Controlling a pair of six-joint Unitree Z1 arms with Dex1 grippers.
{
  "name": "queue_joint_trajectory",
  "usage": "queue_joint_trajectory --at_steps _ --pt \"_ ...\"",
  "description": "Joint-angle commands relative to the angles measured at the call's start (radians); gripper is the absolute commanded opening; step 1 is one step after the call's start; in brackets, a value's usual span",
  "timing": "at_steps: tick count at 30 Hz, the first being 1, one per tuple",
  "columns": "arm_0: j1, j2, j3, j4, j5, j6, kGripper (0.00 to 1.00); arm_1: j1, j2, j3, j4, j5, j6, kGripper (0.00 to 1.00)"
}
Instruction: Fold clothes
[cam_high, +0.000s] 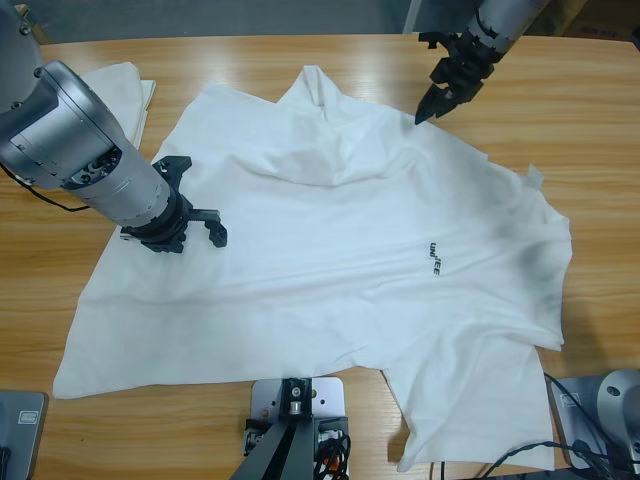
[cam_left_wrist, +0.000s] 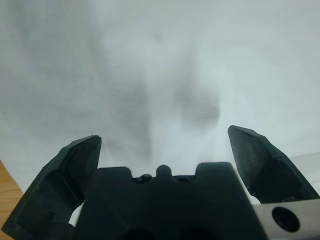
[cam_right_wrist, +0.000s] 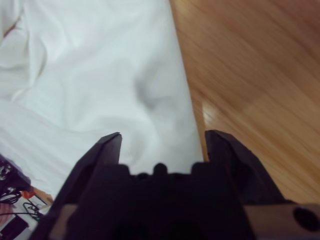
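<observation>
One of the clothes, a white T-shirt (cam_high: 330, 250), lies spread and wrinkled across most of the table, with a small black lettering mark (cam_high: 434, 258) right of its middle. My left gripper (cam_high: 197, 202) hovers open over the shirt's left part, and white cloth (cam_left_wrist: 160, 75) fills its wrist view beyond the left gripper (cam_left_wrist: 165, 145). My right gripper (cam_high: 437, 97) hangs open just above the shirt's far edge near the collar. Its wrist view shows the right gripper (cam_right_wrist: 162, 140) over the cloth's edge (cam_right_wrist: 100, 90), with bare wood beside it. Neither gripper holds anything.
A second white garment (cam_high: 122, 88) lies folded at the far left corner, partly hidden by the left arm. Bare wooden table (cam_high: 590, 130) shows to the right of the shirt and along the far edge.
</observation>
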Motion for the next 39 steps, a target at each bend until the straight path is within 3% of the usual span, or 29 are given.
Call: queue_joint_trajectory --at_steps 1,2,3,5,6,8,9,15,23,30,39 --pt "-0.007 0.026 0.008 0.005 -0.01 0.001 1.0 0.019 0.101 0.011 0.004 -0.006 -0.023 0.686" --pt "-0.007 0.024 0.009 0.008 -0.01 0.001 1.0 0.02 0.105 0.007 0.009 -0.013 -0.025 0.565" --pt "-0.007 0.023 0.01 0.01 -0.01 0.001 1.0 0.023 0.106 0.007 0.013 -0.023 -0.028 0.513" --pt "-0.007 0.021 0.009 0.01 -0.01 0.001 1.0 0.034 0.106 0.008 0.027 -0.046 -0.042 0.489" --pt "-0.007 0.02 0.007 0.01 -0.01 0.001 1.0 0.039 0.106 0.009 0.03 -0.058 -0.048 0.385" --pt "-0.007 0.017 0.007 0.01 -0.01 0.0 1.0 0.051 0.106 0.011 0.035 -0.079 -0.067 0.056" --pt "-0.007 0.016 0.009 0.011 -0.01 0.0 1.0 0.058 0.107 0.012 0.038 -0.081 -0.085 0.0" --pt "-0.007 0.017 0.022 0.011 -0.01 -0.003 1.0 0.071 0.082 0.005 0.057 -0.103 -0.181 0.0" --pt "-0.007 0.031 0.021 0.001 -0.02 -0.026 0.963 0.059 0.009 -0.019 0.064 -0.17 -0.2 0.0" --pt "-0.007 0.031 0.026 0.001 -0.027 -0.031 0.959 0.05 -0.047 -0.051 0.016 -0.34 -0.093 0.0" --pt "-0.007 0.033 0.028 0.001 -0.03 -0.031 0.959 0.044 -0.049 -0.009 0.042 -0.481 0.052 0.0"
